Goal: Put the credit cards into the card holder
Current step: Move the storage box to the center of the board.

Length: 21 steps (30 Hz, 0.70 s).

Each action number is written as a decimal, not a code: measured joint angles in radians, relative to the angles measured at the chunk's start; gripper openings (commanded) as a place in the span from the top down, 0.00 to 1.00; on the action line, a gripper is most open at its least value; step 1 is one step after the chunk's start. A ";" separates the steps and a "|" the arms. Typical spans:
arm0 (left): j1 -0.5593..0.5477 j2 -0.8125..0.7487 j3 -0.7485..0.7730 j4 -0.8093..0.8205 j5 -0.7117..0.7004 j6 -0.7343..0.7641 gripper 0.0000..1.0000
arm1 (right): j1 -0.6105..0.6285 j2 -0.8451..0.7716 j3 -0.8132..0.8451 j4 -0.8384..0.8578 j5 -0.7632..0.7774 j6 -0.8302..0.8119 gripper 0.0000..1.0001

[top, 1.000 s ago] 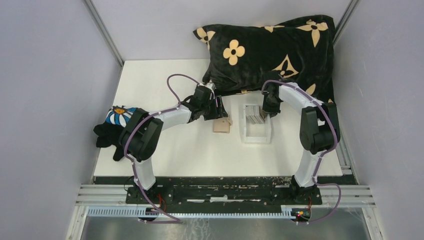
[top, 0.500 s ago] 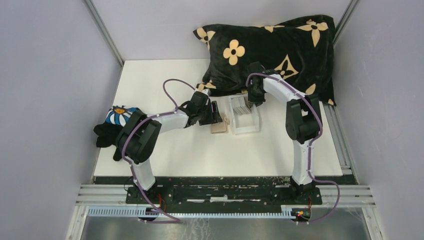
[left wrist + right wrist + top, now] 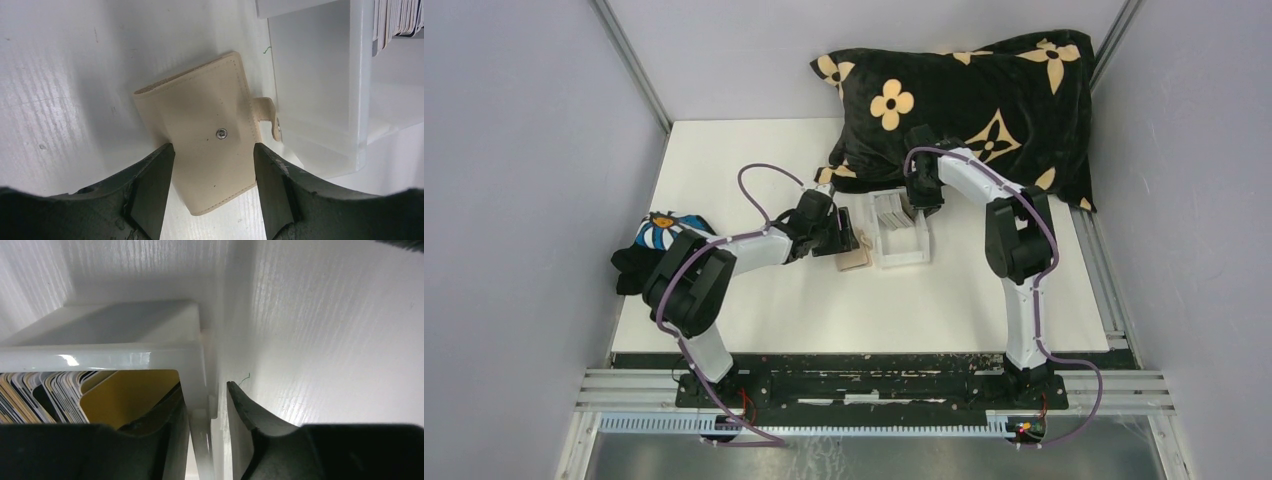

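The tan card holder [image 3: 200,115] lies flat and closed on the table [image 3: 804,300], its snap tab touching the clear box [image 3: 315,75]. My left gripper [image 3: 212,147] is open around the holder's two side edges; it also shows in the top view [image 3: 849,240] over the holder [image 3: 856,260]. Several credit cards [image 3: 125,390] stand on edge in the box's far end, yellowish in front and greyish behind. They also show from above [image 3: 890,212]. My right gripper [image 3: 207,390] is opening around the box's end wall [image 3: 197,385]; it shows in the top view [image 3: 921,200].
A black pillow with cream flowers [image 3: 964,100] lies at the back right, just behind the box [image 3: 902,240]. A black cloth with a daisy print [image 3: 659,245] sits at the table's left edge. Grey walls close in both sides.
My right gripper has dragged the clear box left and toward the back, up beside the card holder. My left gripper and the card holder have shifted slightly left.
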 measured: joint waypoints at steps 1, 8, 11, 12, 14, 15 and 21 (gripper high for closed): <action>0.000 -0.002 0.000 -0.003 -0.003 0.000 0.30 | 0.002 0.000 0.000 -0.004 0.004 -0.003 0.57; 0.006 -0.006 0.035 -0.068 -0.047 0.000 0.29 | 0.005 0.000 0.063 -0.026 0.047 -0.031 0.49; 0.011 -0.007 0.062 -0.098 -0.070 0.000 0.29 | 0.005 -0.002 0.102 -0.033 0.080 -0.042 0.49; 0.013 -0.007 0.069 -0.106 -0.073 0.000 0.29 | 0.005 -0.004 0.112 -0.037 0.087 -0.045 0.49; 0.016 -0.010 0.091 -0.123 -0.084 0.000 0.28 | 0.004 -0.009 0.132 -0.048 0.105 -0.050 0.49; 0.017 -0.012 0.099 -0.129 -0.090 0.000 0.28 | 0.005 -0.013 0.141 -0.053 0.109 -0.051 0.48; 0.017 -0.044 0.136 -0.149 -0.108 0.000 0.28 | 0.014 -0.031 0.181 -0.068 0.117 -0.055 0.48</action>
